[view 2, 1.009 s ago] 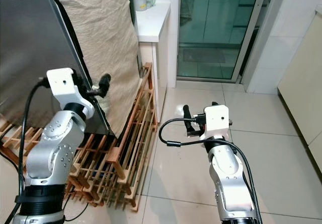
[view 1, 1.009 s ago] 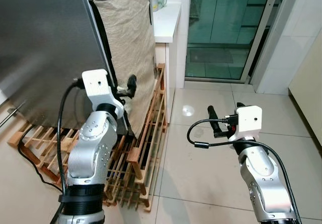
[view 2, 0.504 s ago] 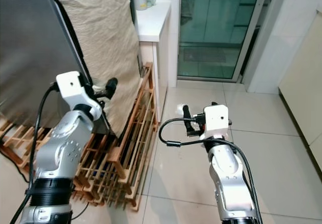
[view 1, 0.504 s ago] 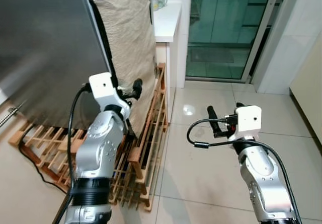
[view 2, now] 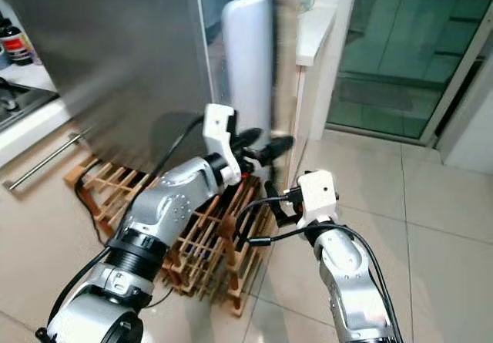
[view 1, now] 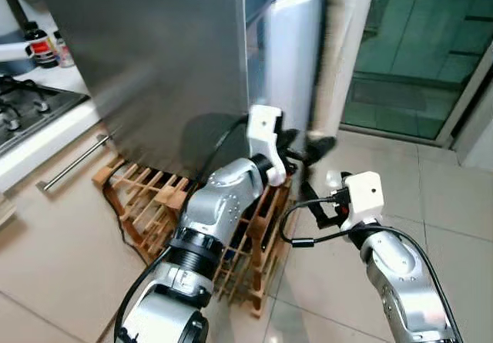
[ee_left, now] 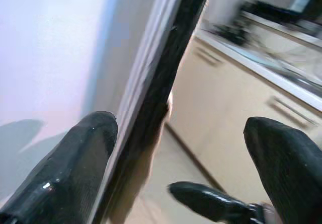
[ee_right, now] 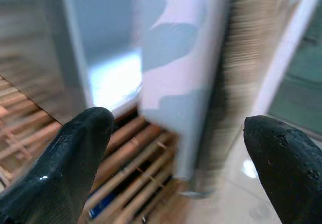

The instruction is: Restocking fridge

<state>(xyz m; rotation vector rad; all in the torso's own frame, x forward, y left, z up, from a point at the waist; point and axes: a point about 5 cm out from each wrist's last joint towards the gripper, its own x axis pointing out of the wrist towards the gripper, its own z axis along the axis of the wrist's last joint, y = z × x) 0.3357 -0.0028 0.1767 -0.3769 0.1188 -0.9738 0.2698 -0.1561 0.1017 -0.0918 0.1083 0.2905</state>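
Observation:
The steel fridge (view 1: 154, 58) stands ahead with its door ajar. The door's white inner side (view 1: 293, 50) is blurred, and a lit gap (view 1: 258, 42) shows beside it. My left gripper (view 1: 308, 144) is stretched out at the door's lower edge. In the left wrist view its open fingers (ee_left: 65, 168) straddle the door's black seal edge (ee_left: 166, 83). My right gripper (view 1: 317, 210) hangs open lower down, just right of the wooden rack, holding nothing. In the right wrist view the white door (ee_right: 176, 58) lies beyond its fingers (ee_right: 60, 158).
A wooden slatted rack (view 1: 154, 204) lies on the floor under and in front of the fridge. A counter with a stove (view 1: 23, 104) and a drawer handle (view 1: 77, 162) is on the left. Glass sliding doors (view 1: 416, 58) and tiled floor (view 1: 454, 196) are to the right.
The camera has swung, so the whole scene shifted. The fridge door now stands ajar with its white inside showing. My left arm has reached farther out to the door's edge. The right arm has moved too.

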